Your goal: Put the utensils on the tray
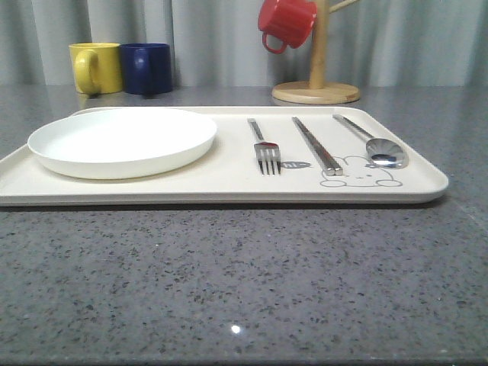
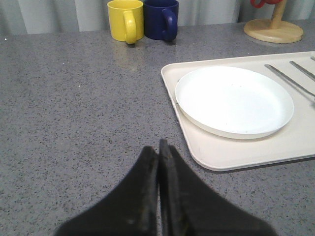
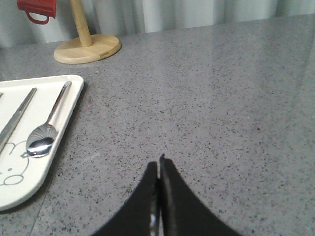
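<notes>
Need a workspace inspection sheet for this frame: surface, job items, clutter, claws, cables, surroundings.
Surface: grey speckled countertop, no spills seen.
Job's things: fork, chopsticks and spoon lie side by side on the cream tray, right of the white plate.
Clutter: yellow mug and blue mug behind the tray; red mug hangs on the wooden mug tree.
Grippers: left claw shut, over bare counter left of the tray; right claw shut, over bare counter right of it. Both empty.
Cables: nothing seen.
Surroundings: pale curtain behind.
</notes>
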